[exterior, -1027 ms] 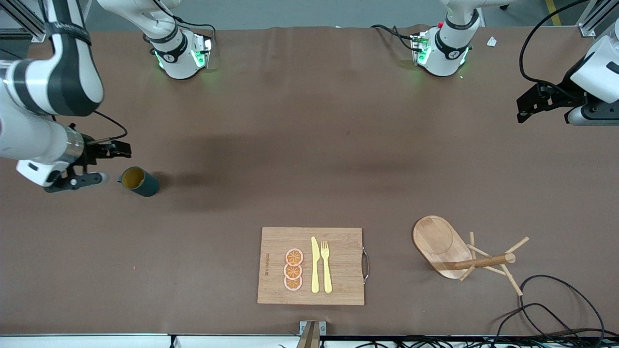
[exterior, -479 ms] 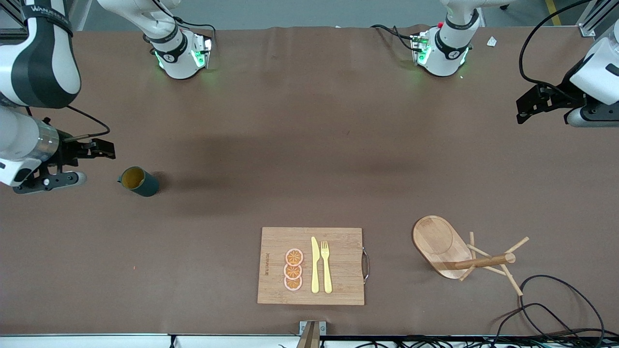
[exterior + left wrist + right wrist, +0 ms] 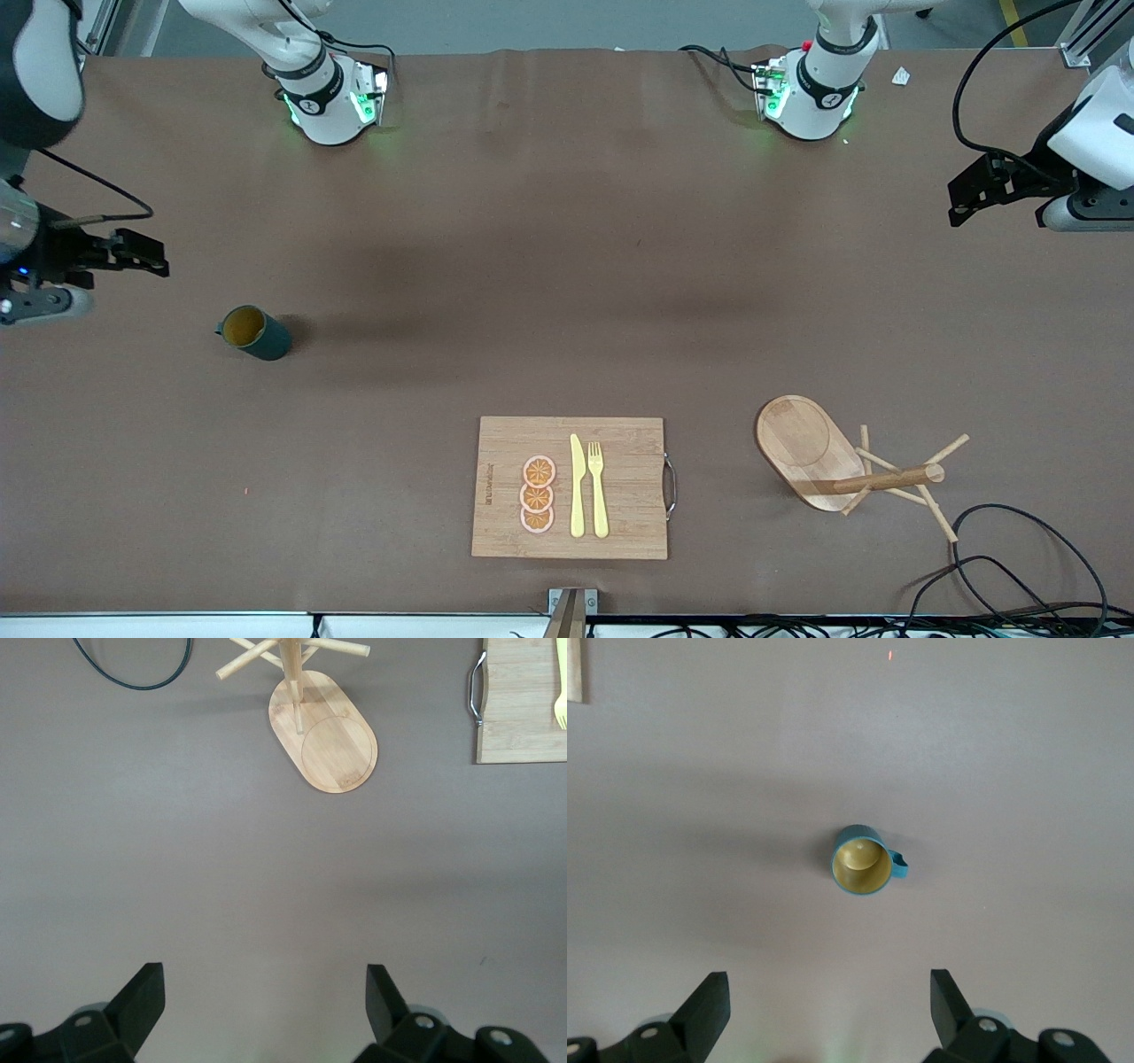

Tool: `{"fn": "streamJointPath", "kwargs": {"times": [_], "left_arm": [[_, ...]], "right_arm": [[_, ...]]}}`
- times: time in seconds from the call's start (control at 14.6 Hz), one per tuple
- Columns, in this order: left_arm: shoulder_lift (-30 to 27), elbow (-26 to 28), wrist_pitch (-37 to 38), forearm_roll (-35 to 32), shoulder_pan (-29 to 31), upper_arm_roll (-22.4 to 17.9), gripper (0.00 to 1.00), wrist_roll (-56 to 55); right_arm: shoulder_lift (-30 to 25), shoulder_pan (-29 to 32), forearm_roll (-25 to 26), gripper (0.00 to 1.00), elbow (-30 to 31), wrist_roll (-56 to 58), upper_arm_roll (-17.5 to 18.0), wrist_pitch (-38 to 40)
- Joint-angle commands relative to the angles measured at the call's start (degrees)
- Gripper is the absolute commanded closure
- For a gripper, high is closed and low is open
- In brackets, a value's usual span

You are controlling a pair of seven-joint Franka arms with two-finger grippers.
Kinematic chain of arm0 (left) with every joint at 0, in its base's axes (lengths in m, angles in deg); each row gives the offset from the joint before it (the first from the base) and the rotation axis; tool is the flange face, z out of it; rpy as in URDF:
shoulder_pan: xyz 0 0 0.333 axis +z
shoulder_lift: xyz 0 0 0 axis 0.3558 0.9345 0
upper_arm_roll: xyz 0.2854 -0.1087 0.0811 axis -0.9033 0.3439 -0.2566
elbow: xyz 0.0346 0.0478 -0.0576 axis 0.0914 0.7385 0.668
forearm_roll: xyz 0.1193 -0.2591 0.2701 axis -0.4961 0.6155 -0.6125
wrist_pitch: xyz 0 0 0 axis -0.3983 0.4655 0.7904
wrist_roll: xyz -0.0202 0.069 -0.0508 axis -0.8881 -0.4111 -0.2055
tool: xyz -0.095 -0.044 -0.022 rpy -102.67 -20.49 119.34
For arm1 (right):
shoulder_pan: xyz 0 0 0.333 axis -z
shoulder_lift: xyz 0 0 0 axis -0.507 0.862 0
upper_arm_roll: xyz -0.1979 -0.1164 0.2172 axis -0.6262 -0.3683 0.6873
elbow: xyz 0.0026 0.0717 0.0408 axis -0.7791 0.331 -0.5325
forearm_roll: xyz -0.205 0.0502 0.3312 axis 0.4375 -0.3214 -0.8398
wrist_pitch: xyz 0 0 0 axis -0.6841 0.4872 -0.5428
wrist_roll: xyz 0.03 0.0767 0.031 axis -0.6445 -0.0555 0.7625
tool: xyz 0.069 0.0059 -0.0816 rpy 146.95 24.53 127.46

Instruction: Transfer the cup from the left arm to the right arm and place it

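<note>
A brown table [image 3: 567,266] holds the cup [image 3: 255,332], upright and free toward the right arm's end, its yellow inside holding nothing. The right gripper [image 3: 828,1014] hangs over bare table near it with fingers spread and nothing held, while the left gripper [image 3: 266,1005] waits over its own end, equally spread. A cutting board [image 3: 620,523] carries orange slices [image 3: 538,494], knife [image 3: 577,486] and fork [image 3: 598,487], beside a wooden mug stand [image 3: 811,452].
</note>
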Motion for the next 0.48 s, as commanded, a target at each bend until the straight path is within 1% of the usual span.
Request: {"fn": "streamJointPath", "kwargs": {"times": [0.0, 0.21, 0.41], "left_arm": [[0.25, -1.20, 0.09, -0.39, -0.05, -0.06, 0.00, 0.59], [0.25, -1.29, 0.09, -0.39, 0.21, -0.06, 0.00, 0.59], [0.25, -1.29, 0.09, -0.39, 0.21, -0.06, 0.00, 0.50]], "right_arm": [[-4.53, 1.86, -1.10, 0.00, 1.07, 0.87, 0.43, 1.91], [-7.26, 3.61, -0.66, 0.00, 1.16, 1.31, 0.43, 3.58], [-8.85, 4.94, -0.48, 0.00, 1.16, 1.40, 0.43, 5.07]]}}
